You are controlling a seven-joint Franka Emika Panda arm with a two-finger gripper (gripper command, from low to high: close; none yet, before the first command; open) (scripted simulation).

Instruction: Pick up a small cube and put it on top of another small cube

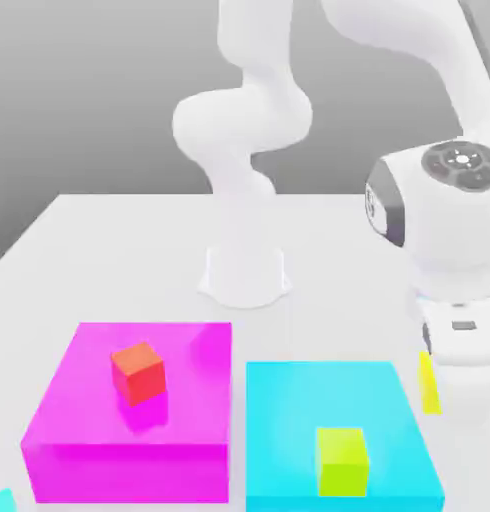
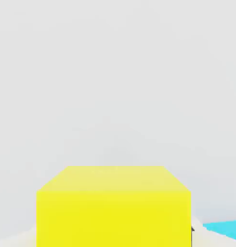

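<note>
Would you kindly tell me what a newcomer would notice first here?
Two bright flat blocks: the magenta block at the exterior view's left carries a red cube, the cyan block beside it a lime cube. In the hand view, the yellow cube looms large.

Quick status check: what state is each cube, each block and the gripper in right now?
Yellow cube: held in the gripper, off the table.
Gripper: shut on the yellow cube.
Red cube: resting on the magenta block, untouched.
Lime cube: resting on the cyan block, untouched.
</note>
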